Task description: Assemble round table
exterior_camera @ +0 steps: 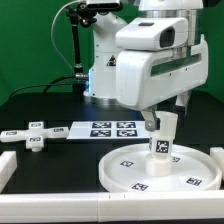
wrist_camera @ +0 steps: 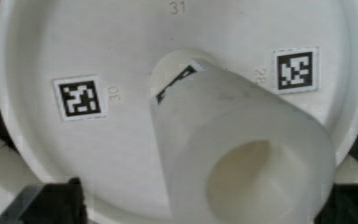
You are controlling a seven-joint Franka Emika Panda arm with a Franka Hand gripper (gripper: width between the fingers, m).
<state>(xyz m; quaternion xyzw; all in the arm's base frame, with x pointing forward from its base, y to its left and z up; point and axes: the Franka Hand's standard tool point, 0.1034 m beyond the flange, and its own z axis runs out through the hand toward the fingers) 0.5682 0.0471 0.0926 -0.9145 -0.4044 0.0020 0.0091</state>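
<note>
Claw (exterior_camera: 166,116) spread wide over the short thick cylinder (exterior_camera: 164,142) on the round disc (exterior_camera: 128,172).
The cylinder stands slightly tilted on the rimmed disc at the exterior frame's lower right; the claw's jaws flank its top, and no grip shows. The small cross-shaped piece (exterior_camera: 35,136) lies at middle left on the black surface (exterior_camera: 45,108), beside the marker board (exterior_camera: 112,128).

txt: none legible | sq tags (wrist_camera: 82,97) only: disc (wrist_camera: 51,50), cyl (wrist_camera: 211,135), marker board (exterior_camera: 78,128)
</note>
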